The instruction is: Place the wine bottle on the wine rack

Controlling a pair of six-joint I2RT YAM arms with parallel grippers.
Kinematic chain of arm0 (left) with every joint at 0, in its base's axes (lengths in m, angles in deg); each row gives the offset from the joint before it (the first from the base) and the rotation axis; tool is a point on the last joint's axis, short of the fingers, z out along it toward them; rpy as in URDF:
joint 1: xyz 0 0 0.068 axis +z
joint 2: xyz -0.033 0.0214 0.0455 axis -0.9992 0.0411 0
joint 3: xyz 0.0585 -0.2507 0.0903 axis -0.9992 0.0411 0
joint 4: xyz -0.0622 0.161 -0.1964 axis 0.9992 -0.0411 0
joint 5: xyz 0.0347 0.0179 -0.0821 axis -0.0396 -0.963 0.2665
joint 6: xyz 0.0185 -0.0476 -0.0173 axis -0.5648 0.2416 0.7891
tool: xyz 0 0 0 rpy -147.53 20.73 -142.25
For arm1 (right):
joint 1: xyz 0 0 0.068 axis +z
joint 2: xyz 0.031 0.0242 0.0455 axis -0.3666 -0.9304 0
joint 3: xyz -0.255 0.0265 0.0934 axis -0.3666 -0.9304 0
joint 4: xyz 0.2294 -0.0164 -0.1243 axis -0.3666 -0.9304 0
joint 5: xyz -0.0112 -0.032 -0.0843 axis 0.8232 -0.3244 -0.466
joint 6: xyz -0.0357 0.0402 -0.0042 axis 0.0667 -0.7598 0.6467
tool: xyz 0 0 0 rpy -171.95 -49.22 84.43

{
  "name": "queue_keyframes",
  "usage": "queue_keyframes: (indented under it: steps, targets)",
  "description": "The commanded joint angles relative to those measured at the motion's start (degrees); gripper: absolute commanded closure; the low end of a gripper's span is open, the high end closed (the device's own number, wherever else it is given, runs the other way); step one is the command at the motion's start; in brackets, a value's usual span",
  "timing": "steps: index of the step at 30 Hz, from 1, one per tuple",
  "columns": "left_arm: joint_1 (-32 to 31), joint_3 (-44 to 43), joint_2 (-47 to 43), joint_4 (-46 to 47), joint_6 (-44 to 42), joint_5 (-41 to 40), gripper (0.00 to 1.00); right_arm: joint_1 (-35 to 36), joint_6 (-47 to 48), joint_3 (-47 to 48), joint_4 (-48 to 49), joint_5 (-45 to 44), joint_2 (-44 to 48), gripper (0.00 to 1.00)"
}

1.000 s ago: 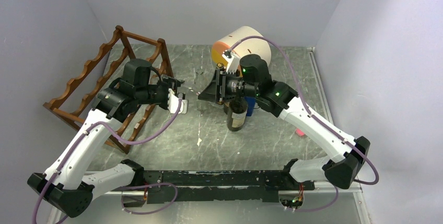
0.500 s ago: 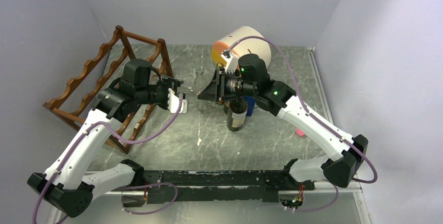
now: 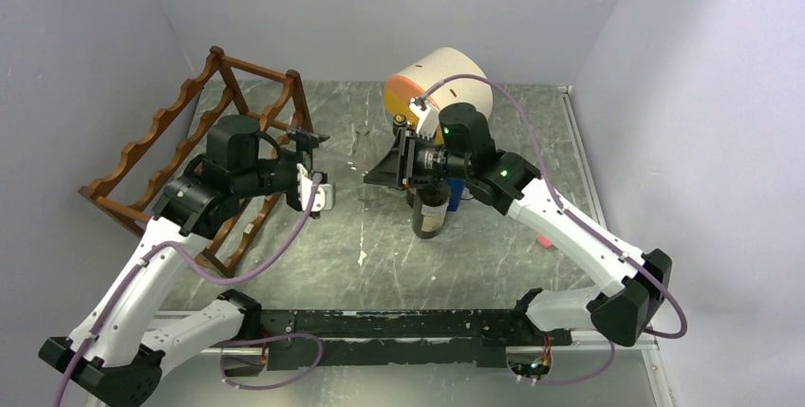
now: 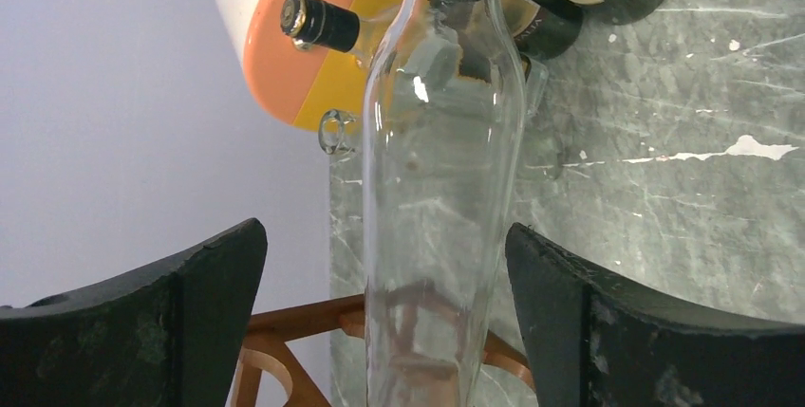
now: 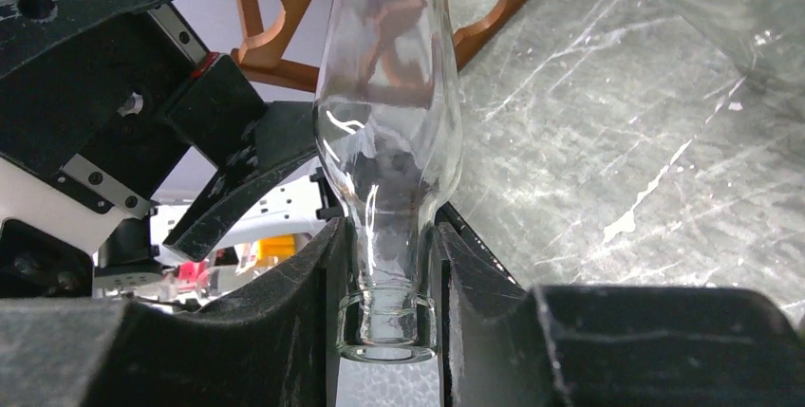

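Apparently the step in hand was a handover in the air. The wine bottle (image 5: pixel 389 132), of clear glass, lay almost level above the middle of the table (image 3: pixel 494 236), its neck toward 3 o'clock. The right gripper (image 5: pixel 387 236) had its jaws closed tightly on the neck, just behind the lip. The left gripper (image 4: pixel 384 236) had its jaws wide open, one on each side of the bottle's body, and both were apart from the glass. The wine rack (image 3: pixel 254 65) stood at about 10 o'clock, behind the left arm. A dark bottle (image 3: pixel 430 212) stood upright under the right gripper. I judged that the left jaws needed to close firmly on the body before the right let go. Then the bottle could be carried toward 10 o'clock.
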Motion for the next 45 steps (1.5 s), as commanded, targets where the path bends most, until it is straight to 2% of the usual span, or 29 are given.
queue_keyframes:
  steps: [1,5,8,9,12,15,16,18,22,30,38,45]
  targets:
    - [-0.2,-2.7,-0.1,-3.9,0.2,3.4,0.01,-1.3,-3.7,-0.9,5.4,2.0,3.1,1.00]
    - [-0.2,-4.8,-2.7,-5.2,1.4,7.0,0.01,-1.3,-4.3,-1.7,6.0,1.8,3.2,1.00]
    - [-0.2,-5.1,-5.9,-0.4,7.0,8.0,0.01,-1.3,-4.3,-2.2,6.7,1.5,3.2,1.00]
    - [-0.2,-4.9,-7.2,2.9,10.7,7.7,0.01,-1.3,-4.2,-2.4,6.8,1.3,3.3,1.00]
    - [-0.2,-3.7,-10.9,15.3,28.9,3.8,0.01,-0.5,-4.1,-3.1,7.6,1.2,3.2,1.00]
    - [-0.2,-4.6,-12.4,25.9,49.8,-7.0,0.01,1.3,-4.0,-4.0,8.9,-0.1,2.9,1.00]
    - [-0.2,-5.8,-12.3,26.5,55.7,-11.5,0.01,2.2,-3.9,-4.0,9.3,-0.7,2.7,1.00]
    - [-0.2,-10.2,-11.3,24.3,61.6,-17.4,0.01,3.9,-3.9,-4.2,10.1,-1.9,2.1,1.00]
    - [-0.2,-14.7,-10.9,21.2,67.9,-20.7,0.01,7.4,-4.5,-5.5,12.5,-4.4,1.0,1.00]
    - [-0.2,-17.0,-10.7,13.4,79.7,-28.2,0.01,14.1,-5.2,-6.2,18.0,-7.7,-2.7,1.00]
    - [-0.2,-19.6,-9.3,6.5,82.4,-29.2,0.01,19.2,-6.7,-6.7,25.8,-9.4,-6.5,1.00]
    - [-0.2,-20.5,-9.0,4.4,83.4,-29.6,0.01,20.5,-7.7,-5.8,29.1,-9.9,-9.4,1.00]
